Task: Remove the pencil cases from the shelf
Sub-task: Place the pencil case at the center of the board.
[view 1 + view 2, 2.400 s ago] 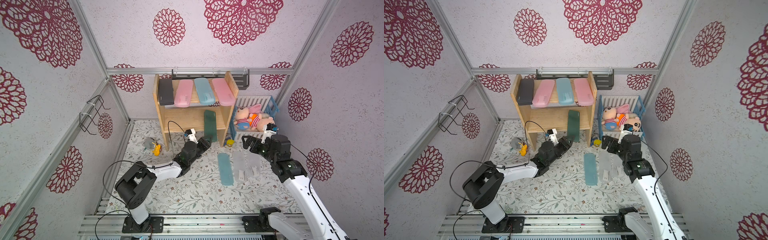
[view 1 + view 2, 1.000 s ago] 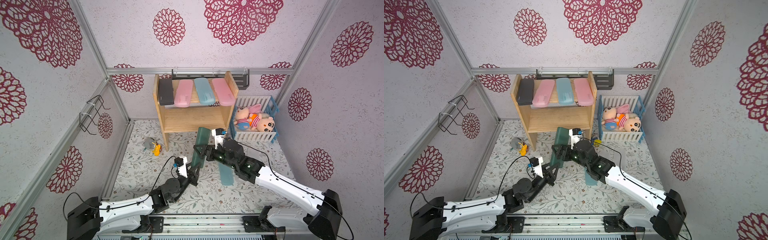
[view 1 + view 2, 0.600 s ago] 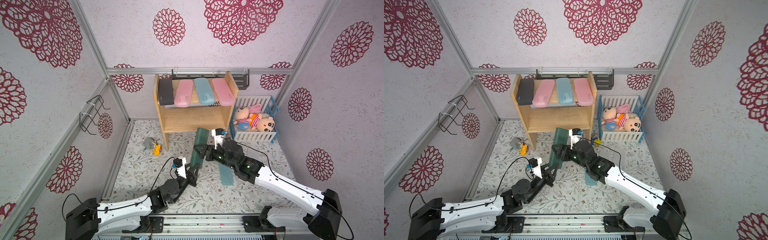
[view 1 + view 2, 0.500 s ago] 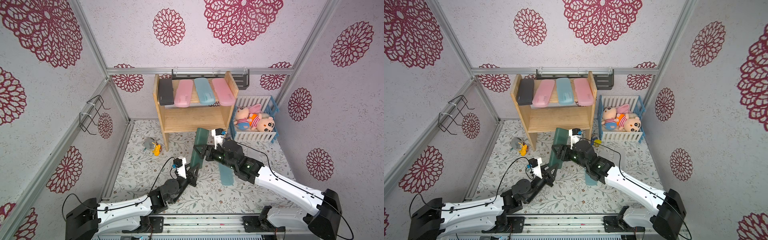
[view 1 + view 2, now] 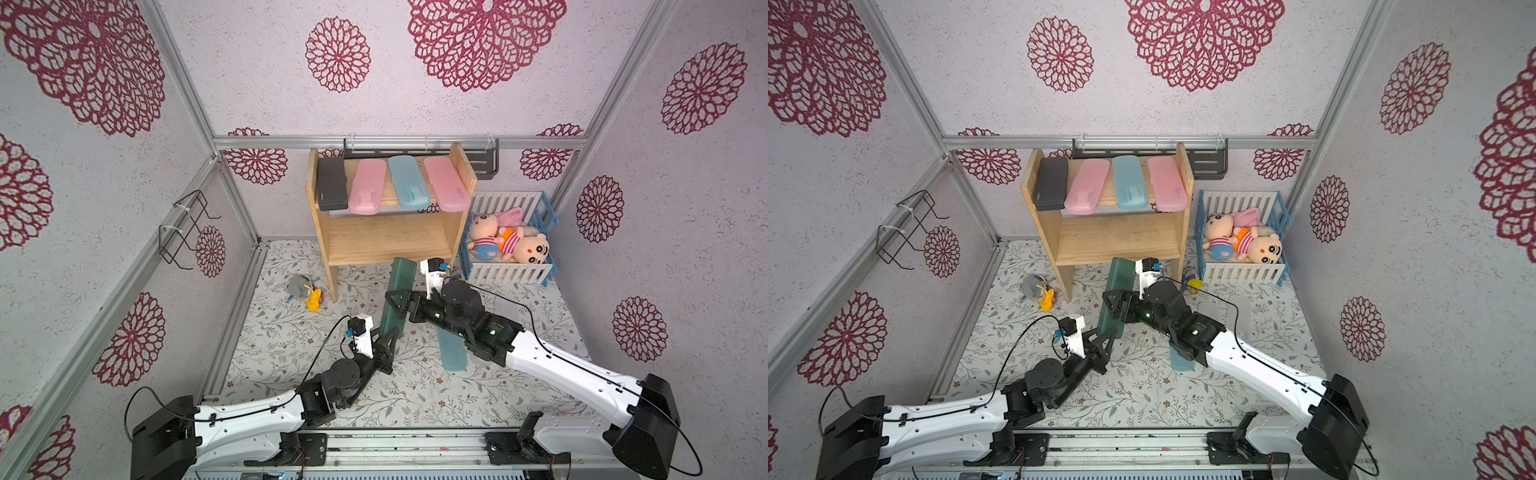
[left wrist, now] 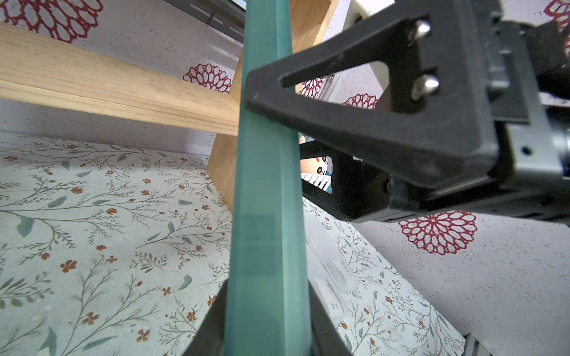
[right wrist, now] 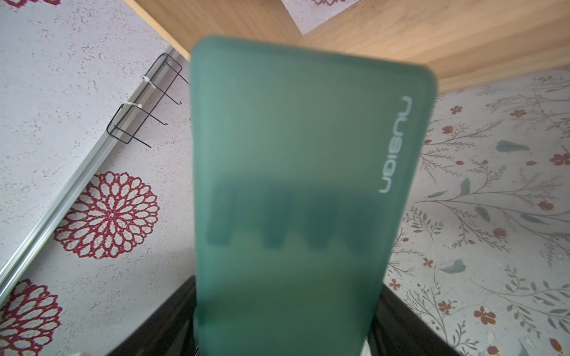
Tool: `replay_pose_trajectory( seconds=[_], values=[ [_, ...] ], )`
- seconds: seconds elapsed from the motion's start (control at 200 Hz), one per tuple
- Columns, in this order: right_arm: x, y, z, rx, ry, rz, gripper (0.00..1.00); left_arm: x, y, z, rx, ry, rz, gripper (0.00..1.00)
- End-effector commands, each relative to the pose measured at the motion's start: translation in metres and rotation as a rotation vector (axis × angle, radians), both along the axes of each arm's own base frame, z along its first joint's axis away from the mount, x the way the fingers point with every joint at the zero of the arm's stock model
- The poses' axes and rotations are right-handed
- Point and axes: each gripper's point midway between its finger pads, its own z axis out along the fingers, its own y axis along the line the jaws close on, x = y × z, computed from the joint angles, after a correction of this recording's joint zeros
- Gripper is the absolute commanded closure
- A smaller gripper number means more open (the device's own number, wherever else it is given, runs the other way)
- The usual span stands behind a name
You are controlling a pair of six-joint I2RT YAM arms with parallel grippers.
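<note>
The dark green pencil case point(image 5: 400, 277) stood tilted above the counter point(image 5: 286, 349), clear of the shelf point(image 5: 386, 245), with its upper end just in front of the lower board's edge. The left end effector point(image 5: 390, 334) was clenched on its lower end. The right end effector point(image 5: 401, 306) straddled its middle, and we could not tell whether it pressed. On the top board lay a black case point(image 5: 331, 185), a pink case point(image 5: 365, 188), a light blue case point(image 5: 408, 183) and a second pink case point(image 5: 446, 183). The right arm covered part of a teal case point(image 5: 453, 353) lying on the counter. A crib point(image 5: 505, 272) stood beside the shelf.
</note>
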Motion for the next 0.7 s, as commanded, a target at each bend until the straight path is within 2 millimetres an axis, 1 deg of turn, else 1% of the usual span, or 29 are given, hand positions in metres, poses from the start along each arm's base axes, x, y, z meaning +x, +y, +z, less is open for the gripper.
replay_pose_trajectory(
  seconds=[0.0, 0.05, 0.105, 0.16, 0.21, 0.225, 0.25, 0.255, 0.265, 0.27, 0.28, 0.315, 0.32, 0.325, 0.345, 0.39, 0.47, 0.585, 0.695],
  values=[
    [0.002, 0.002, 0.014, 0.023, -0.04, 0.004, 0.25, -0.004, -0.002, 0.019, -0.039, -0.035, -0.008, 1.0],
    [0.002, 0.002, 0.014, 0.026, -0.041, 0.004, 0.3, -0.004, -0.002, 0.018, -0.036, -0.034, -0.007, 1.0],
    [0.001, 0.002, 0.014, 0.032, -0.041, 0.008, 0.4, -0.004, -0.002, 0.018, -0.036, -0.034, -0.006, 1.0],
    [0.001, 0.003, 0.012, 0.032, -0.037, 0.009, 0.44, -0.004, -0.001, 0.017, -0.033, -0.033, -0.004, 1.0],
    [0.002, 0.002, 0.01, 0.028, -0.034, 0.006, 0.45, -0.004, -0.001, 0.017, -0.032, -0.032, -0.003, 1.0],
    [0.002, 0.002, 0.01, 0.027, -0.035, 0.005, 0.46, -0.004, -0.001, 0.017, -0.03, -0.031, -0.004, 0.96],
    [0.001, 0.001, 0.009, 0.021, -0.034, 0.005, 0.46, -0.004, -0.001, 0.017, -0.03, -0.03, -0.003, 0.78],
    [0.001, 0.001, 0.009, 0.02, -0.034, 0.004, 0.46, -0.004, -0.001, 0.017, -0.032, -0.03, -0.003, 0.76],
    [0.002, 0.0, 0.008, 0.016, -0.034, 0.003, 0.46, -0.004, 0.0, 0.017, -0.03, -0.028, 0.001, 0.65],
    [0.002, 0.0, 0.008, 0.014, -0.034, 0.003, 0.46, -0.004, 0.001, 0.017, -0.031, -0.028, 0.003, 0.62],
    [0.002, 0.0, 0.007, 0.01, -0.033, 0.001, 0.46, -0.004, 0.001, 0.017, -0.031, -0.027, 0.003, 0.48],
    [0.002, -0.002, 0.004, -0.008, -0.032, -0.002, 0.47, -0.003, 0.003, 0.017, -0.032, -0.024, 0.012, 0.08],
    [0.003, -0.003, 0.003, -0.011, -0.032, -0.003, 0.47, -0.003, 0.003, 0.017, -0.033, -0.023, 0.014, 0.03],
    [0.003, -0.003, 0.003, -0.014, -0.032, -0.003, 0.47, -0.003, 0.003, 0.016, -0.03, -0.021, 0.016, 0.0],
    [0.004, -0.005, 0.0, -0.028, -0.031, -0.006, 0.47, -0.003, 0.004, 0.016, -0.029, -0.016, 0.021, 0.03],
    [0.007, -0.013, -0.008, -0.072, -0.022, -0.022, 0.47, -0.002, 0.008, 0.016, -0.026, -0.012, 0.035, 0.03],
    [0.013, -0.03, -0.03, -0.163, 0.017, -0.045, 0.47, -0.003, 0.015, 0.017, -0.031, -0.009, 0.054, 0.03],
    [0.015, -0.049, -0.07, -0.307, 0.102, -0.042, 0.47, -0.004, 0.029, 0.022, -0.037, -0.005, 0.092, 0.03],
    [0.011, -0.056, -0.108, -0.409, 0.184, -0.014, 0.46, -0.005, 0.043, 0.027, -0.042, -0.005, 0.126, 0.03]
  ],
)
